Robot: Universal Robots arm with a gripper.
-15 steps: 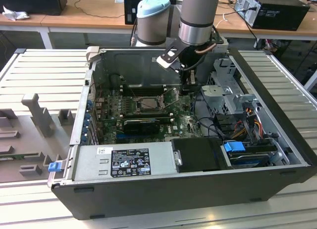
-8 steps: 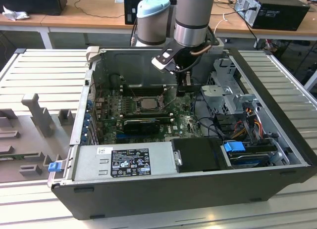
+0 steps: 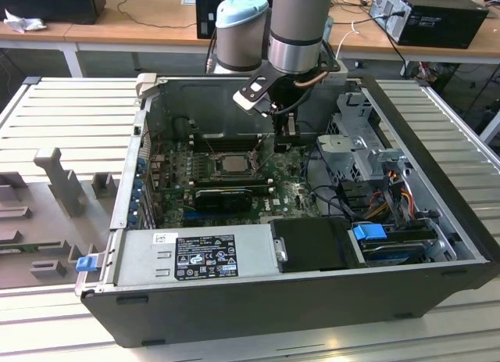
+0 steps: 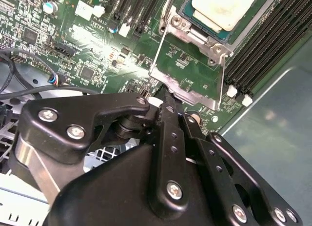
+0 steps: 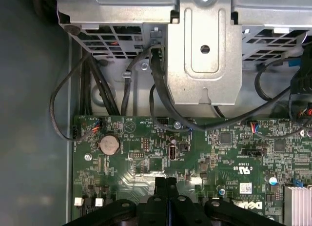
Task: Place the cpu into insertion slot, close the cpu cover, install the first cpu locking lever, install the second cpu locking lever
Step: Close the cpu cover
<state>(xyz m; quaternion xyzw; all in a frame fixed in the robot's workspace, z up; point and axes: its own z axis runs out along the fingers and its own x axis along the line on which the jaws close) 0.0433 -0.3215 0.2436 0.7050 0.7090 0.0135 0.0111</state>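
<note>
Cpu point(image 4: 222, 9) is seated in the insertion slot point(image 4: 186, 11), inside a case point(image 3: 258, 295) laid on a slatted table point(image 3: 55, 104). The cpu cover point(image 4: 192, 95) is open beyond the pressed-together gripper point(image 4: 166, 96); contact is obscured.

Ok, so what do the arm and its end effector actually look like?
The arm is a grey metal tube with a pale blue joint cap. A coppery cable loops at the wrist. The end effector is black, built of flat linked bars held by silver screws.

Grey arm point(image 3: 298, 34) with pale blue joint caps point(image 3: 242, 10); black claw point(image 5: 165, 182) studded with silver screws point(image 4: 174, 189).
</note>
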